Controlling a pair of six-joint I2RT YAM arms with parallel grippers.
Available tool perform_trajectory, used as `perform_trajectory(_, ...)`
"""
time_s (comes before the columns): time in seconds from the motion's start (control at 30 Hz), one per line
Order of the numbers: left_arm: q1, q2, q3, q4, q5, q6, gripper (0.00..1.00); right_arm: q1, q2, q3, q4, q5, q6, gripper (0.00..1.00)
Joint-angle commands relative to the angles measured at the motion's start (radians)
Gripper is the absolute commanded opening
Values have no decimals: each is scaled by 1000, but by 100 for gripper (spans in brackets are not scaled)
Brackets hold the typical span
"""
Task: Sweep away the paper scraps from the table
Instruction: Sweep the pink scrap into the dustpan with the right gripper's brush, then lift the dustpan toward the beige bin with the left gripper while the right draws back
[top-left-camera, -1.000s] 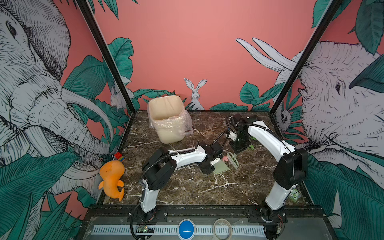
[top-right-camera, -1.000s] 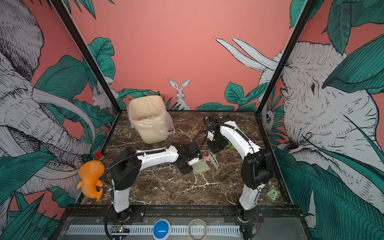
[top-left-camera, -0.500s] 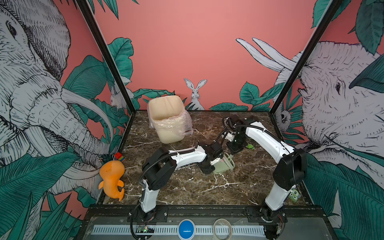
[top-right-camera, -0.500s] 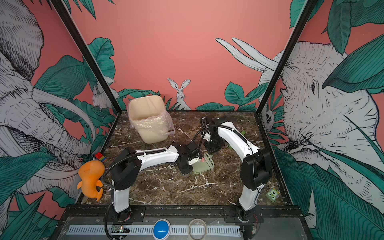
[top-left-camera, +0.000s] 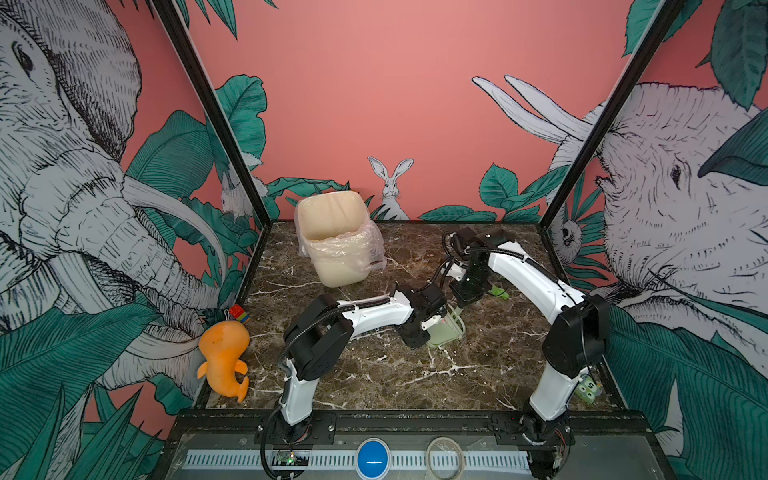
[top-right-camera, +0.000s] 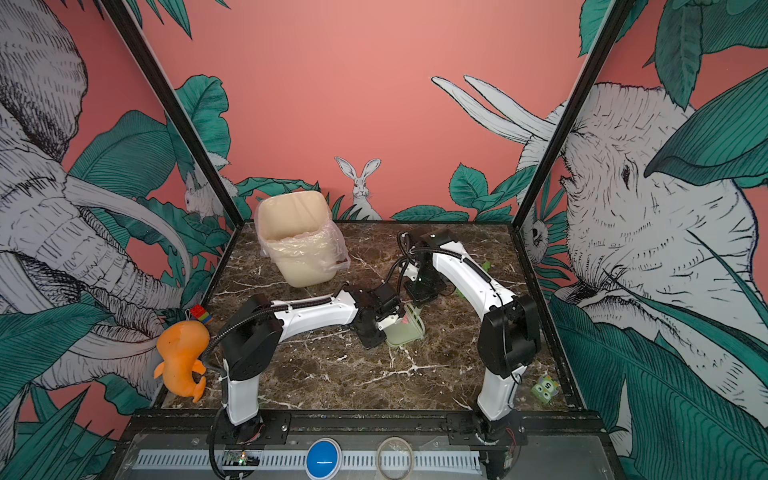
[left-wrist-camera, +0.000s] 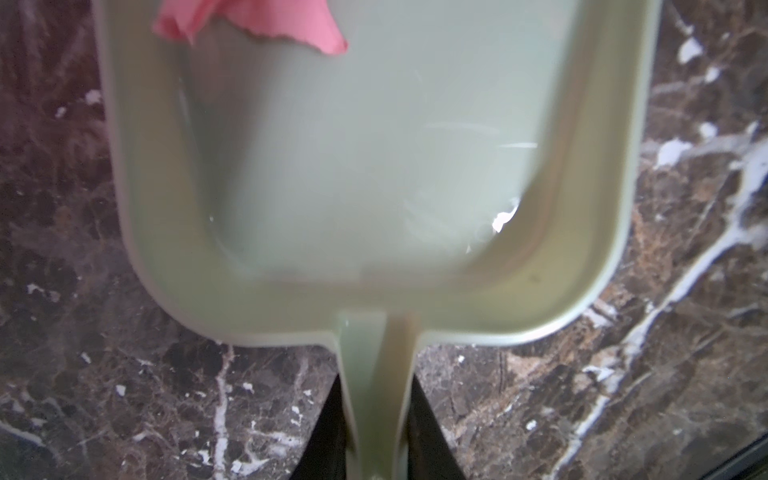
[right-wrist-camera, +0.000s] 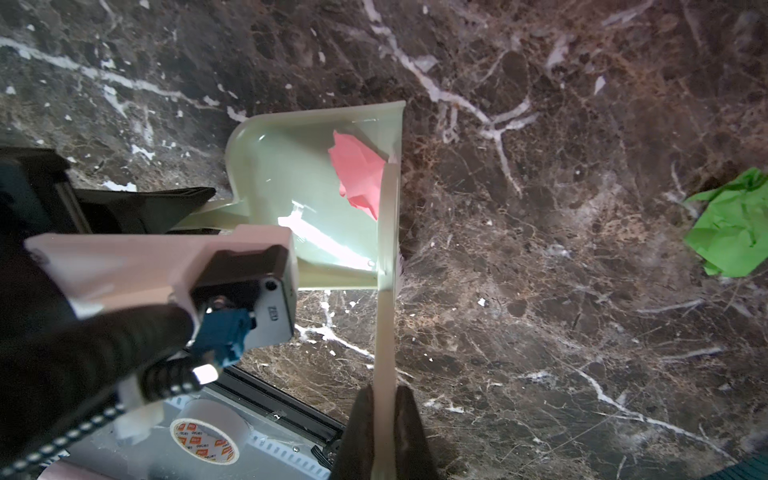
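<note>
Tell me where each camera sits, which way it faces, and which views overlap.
Top views: high at the front, facing down and back over the table, bin, whole left arm and right arm.
Left wrist: behind the left gripper, facing along its fingers onto the dustpan it grips, pink scrap inside.
Right wrist: behind the right gripper, facing down the brush it grips; green scrap beyond; the left arm's wrist shows too.
Shared: both wrist views show the dustpan, pink scrap and table.
</note>
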Motion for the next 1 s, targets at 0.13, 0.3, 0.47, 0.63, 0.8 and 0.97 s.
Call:
perform_trajectory(0.13,-2,-5,23,-17,1,11,16,23,-25,14,-36,-110,-62,0)
perform_trajectory(0.3,-2,-9,23,-20,-4,11,16,19,-54,-2,-43,-59,-54,0)
perform_trajectory(0.47,-2,-29,3,-12,-14,5,15,-32,-99,-16,-53,-4,-38,0)
perform_trajectory(0.63,-1,-74,-20,5,-28,1,15,-89,-180,-51,-43,-8,-30,0)
perform_trajectory(0.8,1,-119,-20,5,-36,-6,15,-148,-277,-85,-31,-30,-14,0)
perform_trajectory(0.97,7,-178,-23,-3,-48,-15,14,-185,-349,-143,4,-61,18,0)
